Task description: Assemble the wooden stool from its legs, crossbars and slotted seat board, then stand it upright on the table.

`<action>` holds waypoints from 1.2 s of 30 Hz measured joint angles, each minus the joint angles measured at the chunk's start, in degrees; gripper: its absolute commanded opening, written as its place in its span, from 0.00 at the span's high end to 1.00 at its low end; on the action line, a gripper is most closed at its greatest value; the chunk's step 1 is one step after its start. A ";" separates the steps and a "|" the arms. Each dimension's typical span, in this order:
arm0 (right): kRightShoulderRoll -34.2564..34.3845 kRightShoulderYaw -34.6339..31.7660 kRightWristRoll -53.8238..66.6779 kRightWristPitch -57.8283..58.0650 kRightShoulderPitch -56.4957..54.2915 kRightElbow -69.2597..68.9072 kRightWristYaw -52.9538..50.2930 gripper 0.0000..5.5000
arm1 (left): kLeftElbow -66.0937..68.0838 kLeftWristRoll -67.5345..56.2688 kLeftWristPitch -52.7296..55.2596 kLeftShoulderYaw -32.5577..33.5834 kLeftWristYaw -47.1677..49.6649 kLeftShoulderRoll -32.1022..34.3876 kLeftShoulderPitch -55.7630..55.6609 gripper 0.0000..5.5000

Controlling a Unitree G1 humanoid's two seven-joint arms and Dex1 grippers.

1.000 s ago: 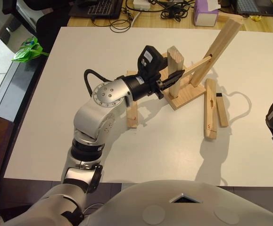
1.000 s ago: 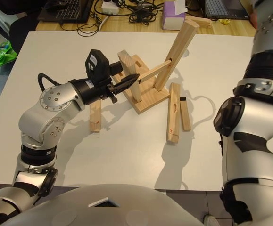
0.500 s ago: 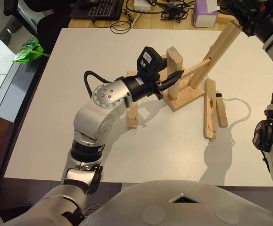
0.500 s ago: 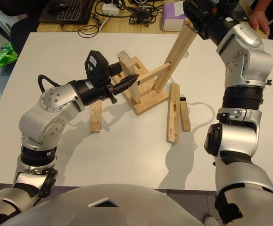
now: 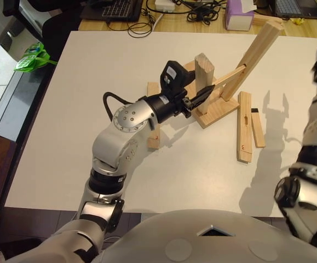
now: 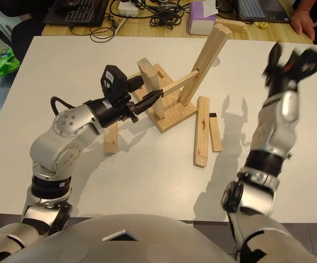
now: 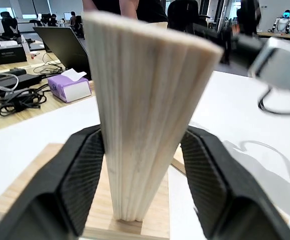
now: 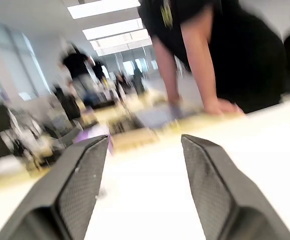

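The slotted seat board lies flat at the back middle of the white table. A short leg stands upright in it, and my left gripper is opening around that leg, with the black pads at both its sides. A tall leg leans up from the board's far side, joined by a thin crossbar. One loose leg and a short crossbar lie to the right. Another leg lies under my left forearm. My right gripper hangs open in the air over the table's right side, holding nothing.
A purple tissue box, a keyboard and cables sit on the desk behind the table. A green bag lies off the left edge. The front strip of the table is bare.
My right arm has swung away from the top of the tall leg, out to the right. The tall leg stays leaning. My left gripper has stayed at the short leg.
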 measured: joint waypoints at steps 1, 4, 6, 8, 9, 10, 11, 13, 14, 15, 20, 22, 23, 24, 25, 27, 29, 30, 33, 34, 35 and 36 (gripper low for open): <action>1.15 0.88 -0.42 0.01 2.66 -0.87 -0.11 0.51 | -0.07 -0.03 -0.06 0.06 0.26 -0.24 0.19 0.39; 2.98 3.33 -1.07 -0.31 6.50 -3.33 0.07 0.51 | -0.33 -0.34 -0.12 0.16 0.35 -0.50 0.64 0.31; 3.74 4.92 -2.03 -1.68 8.47 -4.13 1.07 0.51 | -0.95 -0.82 -0.11 0.84 0.02 -0.40 0.83 0.26; 3.72 5.93 -2.41 -2.38 9.99 -4.62 1.86 0.51 | -1.48 -1.74 -0.11 1.47 -0.71 -0.11 1.13 0.20; 3.65 6.61 -2.77 -2.85 11.04 -5.86 2.84 0.51 | -1.80 -2.16 -0.20 1.52 -1.03 -0.14 1.66 0.18; 3.55 7.05 -3.09 -2.99 11.45 -6.54 3.55 0.51 | -1.80 -2.18 -0.29 1.44 -1.03 -0.20 2.10 0.16; 3.40 7.22 -3.11 -3.03 11.83 -7.40 3.91 0.51 | -1.74 -2.08 -0.50 0.92 -0.91 -0.56 2.19 0.12; 2.45 6.90 -3.02 -3.06 11.84 -8.04 3.85 0.51 | -0.94 -1.46 -1.03 -0.92 -0.36 -1.85 2.19 0.07; 1.76 5.80 -2.56 -3.04 11.41 -8.08 3.61 0.51 | 0.59 -0.49 -1.72 -2.92 0.12 -3.15 2.18 0.04; 1.31 4.74 -2.06 -3.04 10.63 -8.21 3.36 0.51 | 2.31 0.38 -2.23 -4.69 0.33 -4.04 2.18 0.03; -1.76 1.97 -1.00 -3.01 6.19 -7.72 2.29 0.51 | 11.80 3.66 -4.35 -9.54 1.22 -8.61 0.75 0.03; -2.63 1.25 -0.89 -3.00 6.00 -7.50 2.20 0.51 | 15.48 4.94 -5.35 -10.21 1.95 -10.48 -0.72 0.03; -2.70 0.95 -0.83 -2.99 6.00 -7.23 2.16 0.51 | 18.16 5.90 -5.98 -10.33 2.87 -11.99 -1.95 0.03; -2.74 0.72 -0.80 -2.96 6.03 -7.15 2.14 0.51 | 20.58 6.62 -6.99 -10.30 3.48 -13.25 -3.18 0.03; -2.75 0.56 -0.77 -2.93 6.11 -7.18 2.11 0.51 | 23.49 7.54 -8.11 -10.25 4.22 -14.70 -4.74 0.03; -2.63 0.41 -0.76 -2.94 6.41 -7.35 1.78 0.51 | 30.38 9.20 -11.51 -9.59 6.04 -18.49 -8.62 0.03; -2.25 0.41 -0.76 -2.97 6.79 -7.42 1.14 0.51 | 37.81 10.85 -15.69 -8.86 7.62 -22.59 -13.33 0.03; -1.88 0.52 -0.76 -3.07 6.74 -7.48 1.01 0.51 | 40.85 11.22 -18.04 -9.07 7.95 -23.41 -14.44 0.03; -1.19 0.67 -0.76 -3.10 6.80 -7.48 0.84 0.51 | 50.23 14.19 -21.12 -9.42 8.93 -23.44 -14.55 0.03; -0.76 0.83 -0.76 -3.10 6.80 -7.49 0.84 0.51 | 50.81 14.43 -21.50 -9.73 9.02 -23.44 -14.55 0.03; -0.66 1.06 -0.76 -3.09 6.82 -7.50 0.88 0.51 | 50.65 14.78 -21.69 -9.97 8.97 -23.44 -14.54 0.03; -0.65 1.45 -0.76 -3.09 6.89 -7.73 0.97 0.51 | 48.94 15.20 -21.87 -10.52 8.76 -23.44 -14.49 0.03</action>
